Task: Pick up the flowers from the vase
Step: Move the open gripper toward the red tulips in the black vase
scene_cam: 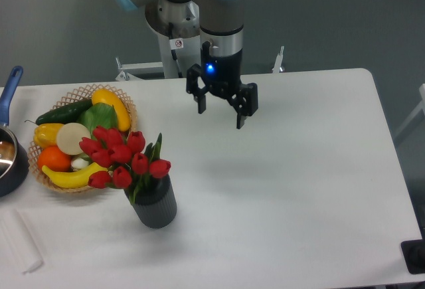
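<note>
Hovering over the counter (299, 169) with fingers spread and empty, the tool (221, 111) sits well apart from the flowers (123, 156), which stand upright in the vase (156, 206).

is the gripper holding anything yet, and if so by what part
Nothing is held. The gripper hangs open above the bare table, well apart from the flowers, which sit in the vase.

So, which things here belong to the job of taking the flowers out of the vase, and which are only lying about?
Belong to the job:
- flowers, red tulips standing in the vase
- vase, dark grey, near the front edge
- gripper, jaws apart, above the table

Only lying about:
- basket of fruit and vegetables
- pan with blue handle
</note>
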Controlling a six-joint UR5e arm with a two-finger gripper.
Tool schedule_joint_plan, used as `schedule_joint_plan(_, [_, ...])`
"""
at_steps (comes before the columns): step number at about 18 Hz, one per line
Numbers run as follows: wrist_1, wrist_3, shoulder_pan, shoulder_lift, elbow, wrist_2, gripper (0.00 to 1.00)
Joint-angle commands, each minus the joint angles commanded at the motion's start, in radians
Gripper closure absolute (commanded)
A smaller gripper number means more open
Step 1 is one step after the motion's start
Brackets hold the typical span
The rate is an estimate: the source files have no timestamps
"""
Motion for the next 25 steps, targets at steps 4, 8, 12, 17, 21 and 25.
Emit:
schedule_joint_plan(4, [0.023, 0.021, 0.002, -0.002, -0.020, -0.148, 0.00])
schedule_joint_plan(8, [0.026, 0.096, 0.031, -0.005, -0.049, -0.318, 0.00])
schedule_joint_plan(12, [0.113, 0.196, 0.049, -0.066, -0.058, -0.474, 0.00])
schedule_joint_plan(17, [0.140, 0.201, 0.054, -0.086, -0.058, -0.588, 0.00])
schedule_joint_plan(21, [0.159, 0.201, 0.054, -0.116, -0.040, -0.588, 0.00])
schedule_joint_plan(25, [0.184, 0.201, 0.054, -0.149, -0.029, -0.582, 0.00])
